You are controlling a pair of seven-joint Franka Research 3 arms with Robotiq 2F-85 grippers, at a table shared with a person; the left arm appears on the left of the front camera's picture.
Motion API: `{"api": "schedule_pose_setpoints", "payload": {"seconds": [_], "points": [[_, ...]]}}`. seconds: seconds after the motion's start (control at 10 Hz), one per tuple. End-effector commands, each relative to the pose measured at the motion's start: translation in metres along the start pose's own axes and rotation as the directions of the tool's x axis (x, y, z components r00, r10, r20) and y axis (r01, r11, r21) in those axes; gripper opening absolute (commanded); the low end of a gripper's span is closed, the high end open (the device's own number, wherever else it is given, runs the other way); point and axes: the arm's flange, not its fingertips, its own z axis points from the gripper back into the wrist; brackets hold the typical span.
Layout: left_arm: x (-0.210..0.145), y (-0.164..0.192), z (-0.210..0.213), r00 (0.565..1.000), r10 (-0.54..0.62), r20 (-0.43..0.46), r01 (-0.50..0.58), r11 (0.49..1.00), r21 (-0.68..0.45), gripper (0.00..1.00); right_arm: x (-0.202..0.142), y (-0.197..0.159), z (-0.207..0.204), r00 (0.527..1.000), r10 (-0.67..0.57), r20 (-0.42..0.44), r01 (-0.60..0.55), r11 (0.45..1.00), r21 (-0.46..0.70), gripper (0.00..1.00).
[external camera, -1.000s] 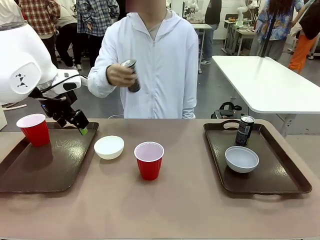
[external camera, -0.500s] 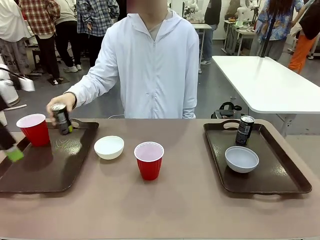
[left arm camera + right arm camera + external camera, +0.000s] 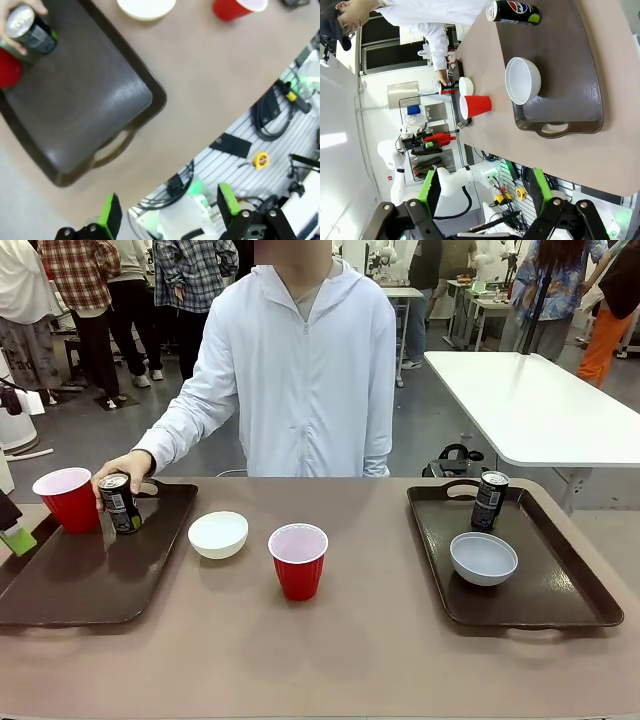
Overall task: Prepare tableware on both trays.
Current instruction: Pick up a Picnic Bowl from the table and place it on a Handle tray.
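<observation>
A person's hand (image 3: 125, 468) holds a dark can (image 3: 120, 503) upright on the left tray (image 3: 90, 570), beside a red cup (image 3: 68, 498). Between the trays, a white bowl (image 3: 218, 534) and a second red cup (image 3: 298, 560) stand on the table. The right tray (image 3: 540, 590) carries a dark can (image 3: 489, 500) and a pale grey bowl (image 3: 483, 557). My left gripper (image 3: 167, 210) is open and empty, high over the table's near edge by the left tray (image 3: 80, 100); one green pad (image 3: 17, 540) peeks in at the left edge. My right gripper (image 3: 484, 190) is open and empty, well back from the right tray (image 3: 570, 115).
The brown table (image 3: 330, 650) has bare room in front of the middle cup and between the trays. Cables and a yellow tape (image 3: 260, 160) lie below the table's edge. A white table (image 3: 530, 405) stands behind at the right, with people farther back.
The person brought the can down from chest height and stood it on the left tray beside the red cup. My left arm drew back off the tray to the left edge.
</observation>
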Motion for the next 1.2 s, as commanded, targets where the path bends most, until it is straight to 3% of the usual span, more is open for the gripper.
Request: {"api": "schedule_pose_setpoints", "payload": {"seconds": [0.0,0.5,0.7,0.9,1.0,1.1], "points": [[-0.007,-0.004,0.005,1.000,-0.009,-0.003,0.008,1.000,-0.007,1.00,-0.004,0.000,0.000,1.000,-0.003,-0.005,0.003,1.000,-0.001,0.93],[-0.004,-0.004,0.004,1.000,-0.006,-0.001,0.006,1.000,-0.001,1.00,-0.004,0.000,0.000,1.000,-0.003,-0.005,0.003,1.000,-0.001,0.93],[0.059,-0.035,-0.030,0.991,0.106,-0.087,-0.092,0.985,0.149,1.00,-0.004,0.000,0.000,1.000,-0.003,-0.005,0.003,1.000,-0.001,0.93],[0.107,-0.045,-0.054,0.984,0.131,-0.123,-0.098,0.965,0.244,1.00,-0.004,0.000,0.000,1.000,-0.003,-0.005,0.003,1.000,-0.001,0.93],[0.127,-0.049,-0.059,0.982,0.169,-0.087,-0.138,0.949,0.283,1.00,-0.004,0.000,0.000,1.000,-0.003,-0.005,0.003,1.000,-0.001,0.93],[0.147,-0.048,-0.058,0.976,0.216,0.003,-0.206,0.928,0.310,1.00,-0.004,0.000,0.000,1.000,-0.003,-0.005,0.003,1.000,-0.001,0.93]]}}
